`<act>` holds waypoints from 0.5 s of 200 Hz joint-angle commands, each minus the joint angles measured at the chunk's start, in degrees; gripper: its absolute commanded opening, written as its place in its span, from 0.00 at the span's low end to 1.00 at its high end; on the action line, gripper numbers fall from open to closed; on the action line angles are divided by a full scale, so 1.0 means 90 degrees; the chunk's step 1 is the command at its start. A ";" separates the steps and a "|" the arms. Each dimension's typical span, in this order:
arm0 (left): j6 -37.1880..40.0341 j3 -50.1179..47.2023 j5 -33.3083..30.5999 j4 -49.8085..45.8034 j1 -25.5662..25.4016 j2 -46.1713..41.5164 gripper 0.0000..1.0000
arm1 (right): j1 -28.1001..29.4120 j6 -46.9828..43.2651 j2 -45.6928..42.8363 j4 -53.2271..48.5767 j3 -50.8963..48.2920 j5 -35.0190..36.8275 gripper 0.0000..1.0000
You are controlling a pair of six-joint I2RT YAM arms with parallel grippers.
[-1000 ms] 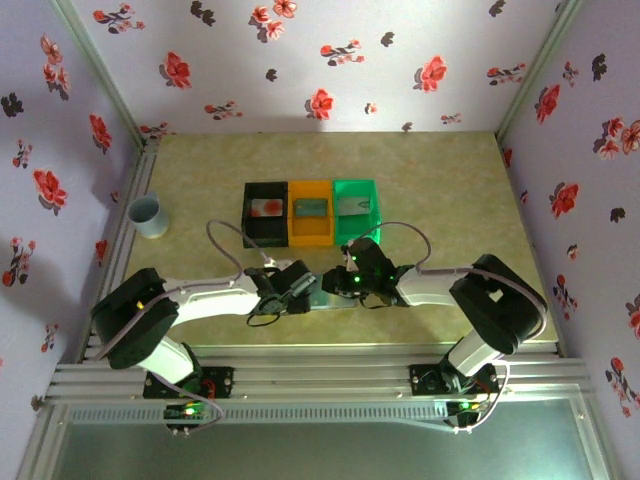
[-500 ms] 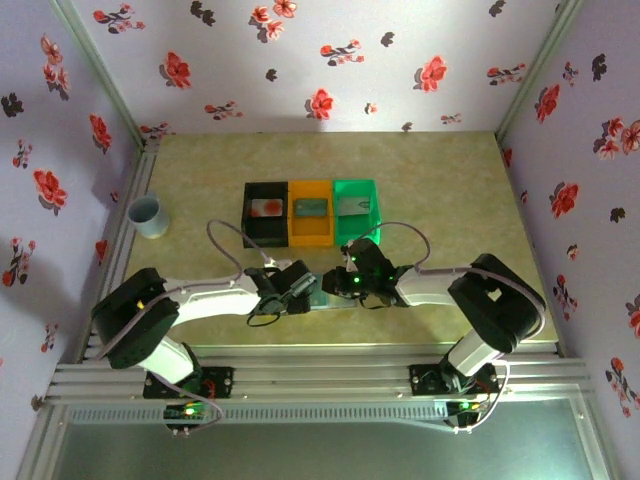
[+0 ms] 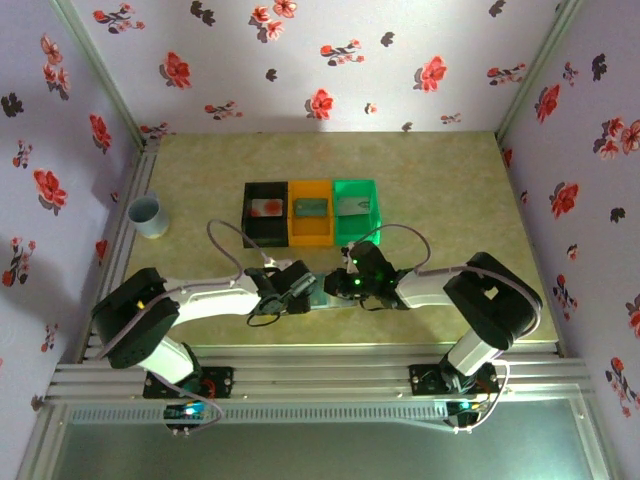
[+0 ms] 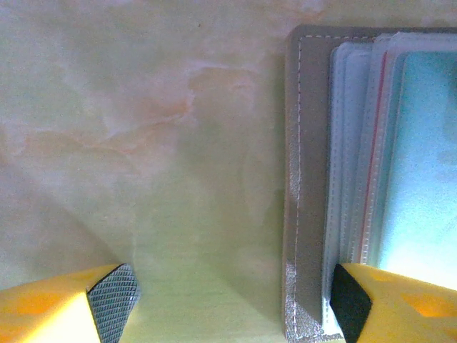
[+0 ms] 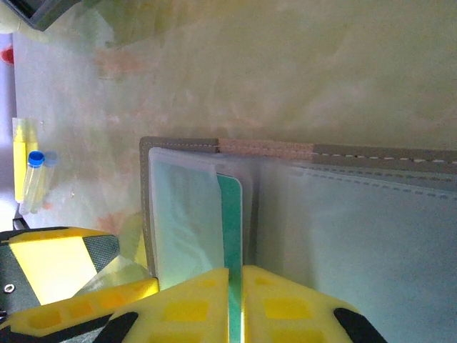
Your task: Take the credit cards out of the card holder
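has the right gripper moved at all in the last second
Only its fingers: the right gripper, pinching a thin teal card, has stayed in place while they closed.

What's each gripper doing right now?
Left gripper: open, straddling the card holder edge.
Right gripper: shut on a green credit card.

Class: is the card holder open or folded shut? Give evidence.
Open: the card holder lies spread flat, clear sleeves showing either side of its spine.
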 commanded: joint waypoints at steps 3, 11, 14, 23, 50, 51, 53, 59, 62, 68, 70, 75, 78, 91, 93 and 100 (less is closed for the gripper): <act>-0.0156 -0.0315 0.0504 0.0715 0.0021 0.0527 0.77 | 0.0062 -0.0048 -0.0137 0.0231 -0.0109 -0.0299 0.08; -0.0164 -0.0312 0.0503 0.0721 0.0020 0.0527 0.77 | 0.0072 -0.0048 -0.0149 0.0254 -0.0125 -0.0299 0.07; -0.0158 -0.0309 0.0504 0.0722 0.0020 0.0521 0.77 | 0.0067 -0.0048 -0.0158 0.0263 -0.0133 -0.0297 0.07; -0.0158 -0.0312 0.0504 0.0720 0.0017 0.0517 0.77 | 0.0070 -0.0048 -0.0185 0.0283 -0.0144 -0.0302 0.06; -0.0159 -0.0313 0.0513 0.0709 0.0011 0.0507 0.77 | 0.0072 -0.0077 -0.0308 0.0274 -0.0186 -0.0271 0.03; -0.0164 -0.0309 0.0513 0.0711 0.0011 0.0507 0.77 | 0.0068 -0.0082 -0.0312 0.0271 -0.0185 -0.0269 0.03; -0.0160 -0.0309 0.0513 0.0707 0.0011 0.0500 0.77 | 0.0065 -0.0086 -0.0322 0.0262 -0.0191 -0.0275 0.03; -0.0159 -0.0320 0.0514 0.0709 0.0011 0.0493 0.77 | 0.0070 -0.0104 -0.0351 0.0247 -0.0198 -0.0264 0.02; -0.0160 -0.0322 0.0512 0.0713 0.0011 0.0488 0.77 | 0.0071 -0.0106 -0.0363 0.0240 -0.0202 -0.0263 0.01; -0.0159 -0.0323 0.0509 0.0714 0.0011 0.0480 0.77 | 0.0067 -0.0116 -0.0376 0.0238 -0.0203 -0.0260 0.01; -0.0159 -0.0324 0.0512 0.0720 0.0011 0.0478 0.77 | 0.0072 -0.0121 -0.0394 0.0234 -0.0208 -0.0261 0.01; -0.0159 -0.0318 0.0513 0.0715 0.0011 0.0478 0.77 | 0.0065 -0.0131 -0.0417 0.0216 -0.0212 -0.0263 0.00; -0.0164 -0.0324 0.0514 0.0720 0.0011 0.0473 0.77 | 0.0064 -0.0135 -0.0424 0.0206 -0.0212 -0.0250 0.00; -0.0173 -0.0316 0.0514 0.0706 0.0011 0.0448 0.77 | 0.0070 -0.0174 -0.0464 0.0126 -0.0212 -0.0233 0.00; -0.0170 -0.0318 0.0514 0.0709 0.0011 0.0441 0.77 | 0.0068 -0.0182 -0.0465 0.0111 -0.0212 -0.0227 0.00; -0.0178 -0.0318 0.0514 0.0707 0.0011 0.0424 0.77 | 0.0066 -0.0203 -0.0479 0.0063 -0.0212 -0.0211 0.00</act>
